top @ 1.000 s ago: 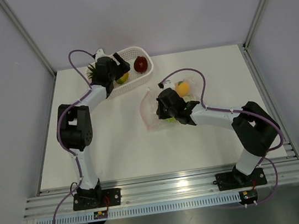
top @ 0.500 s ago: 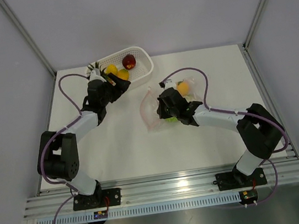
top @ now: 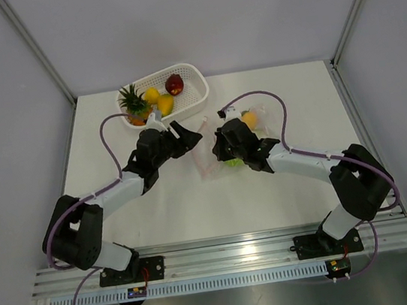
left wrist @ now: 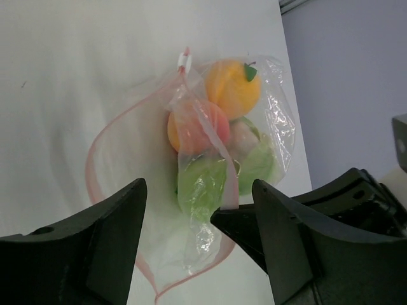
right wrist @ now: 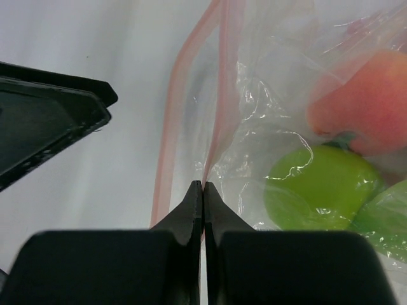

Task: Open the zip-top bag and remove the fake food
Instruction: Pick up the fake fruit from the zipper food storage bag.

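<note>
Right gripper [right wrist: 203, 185] clamps the zip-top bag [left wrist: 276, 121], left gripper [left wrist: 197, 190] gapes empty at its unzipped mouth; some fake food [top: 174, 84] lies in the far-edge basket [top: 197, 99], rest still bagged.

No legible text, label, brand, number or sign in any view. On zip-top bag [left wrist: 203, 184]: no readable print. On small dark modules [top: 137, 291] below arm bases: coloured marks, too small to read.
</note>
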Controlling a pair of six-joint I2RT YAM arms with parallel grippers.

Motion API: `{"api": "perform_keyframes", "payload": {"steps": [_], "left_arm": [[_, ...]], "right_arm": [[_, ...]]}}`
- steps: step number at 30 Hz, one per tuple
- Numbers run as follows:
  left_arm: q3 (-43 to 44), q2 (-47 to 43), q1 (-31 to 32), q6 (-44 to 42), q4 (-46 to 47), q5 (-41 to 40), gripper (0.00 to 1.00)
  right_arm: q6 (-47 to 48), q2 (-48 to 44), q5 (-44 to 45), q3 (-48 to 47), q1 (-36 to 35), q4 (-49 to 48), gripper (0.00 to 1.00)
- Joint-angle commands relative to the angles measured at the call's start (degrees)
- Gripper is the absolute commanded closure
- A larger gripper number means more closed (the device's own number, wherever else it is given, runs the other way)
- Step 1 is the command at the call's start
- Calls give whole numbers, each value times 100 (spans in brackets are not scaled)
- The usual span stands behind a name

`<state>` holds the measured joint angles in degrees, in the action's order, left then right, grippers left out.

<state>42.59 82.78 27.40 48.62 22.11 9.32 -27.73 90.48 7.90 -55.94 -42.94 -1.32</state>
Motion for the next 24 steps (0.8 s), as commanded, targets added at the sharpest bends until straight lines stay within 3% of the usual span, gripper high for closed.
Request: {"api": "perform_keyframes", "payload": {"steps": [1,13,24], "left_arm": [[-119,150,-42,-10,347,96,34],[-40,853,-33,121,505,693,40],[-49,1100,143,350,883,949,41]], "right_arm": [[136,-337,123,-4,-100,-219,100],[619,-153,1292,-751,-804,756,100],[769,-188,1653,-918,-1041,1046,100]]}}
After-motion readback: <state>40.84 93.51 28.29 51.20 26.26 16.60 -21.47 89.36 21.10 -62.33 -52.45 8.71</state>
